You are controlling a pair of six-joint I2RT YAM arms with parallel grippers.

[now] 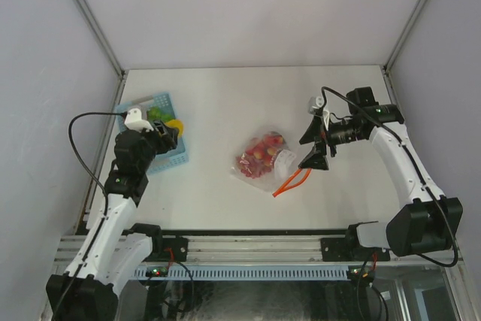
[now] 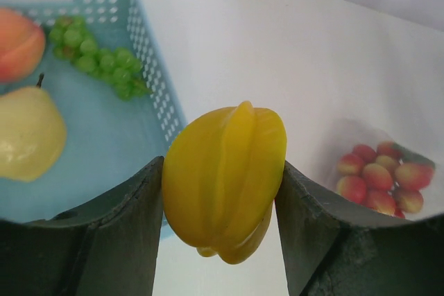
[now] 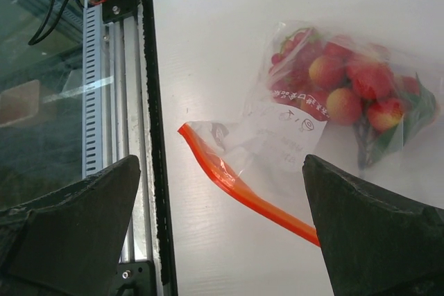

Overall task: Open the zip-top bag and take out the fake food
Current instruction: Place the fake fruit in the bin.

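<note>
My left claw (image 2: 222, 202) is clamped on one yellow starfruit (image 2: 225, 171), which hangs over the right wall of the one blue basket (image 2: 149, 67) and hides part of that wall. Inside lie one pear (image 2: 28, 133), one peach (image 2: 17, 43) and one bunch of grapes (image 2: 97, 57). The one bag (image 1: 263, 157) lies mid-table at the basket's 3 o'clock. Its red fruits (image 3: 347, 81) are too bunched to count, and its orange zip strip (image 3: 236, 188) sits at its 5 o'clock end. My right claw (image 3: 222, 213) hangs wide and empty at the bag's 3 o'clock.

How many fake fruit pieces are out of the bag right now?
4: a peach, a pear and green grapes lie in the blue basket; a yellow starfruit is held in the left gripper. Others may be hidden.
</note>
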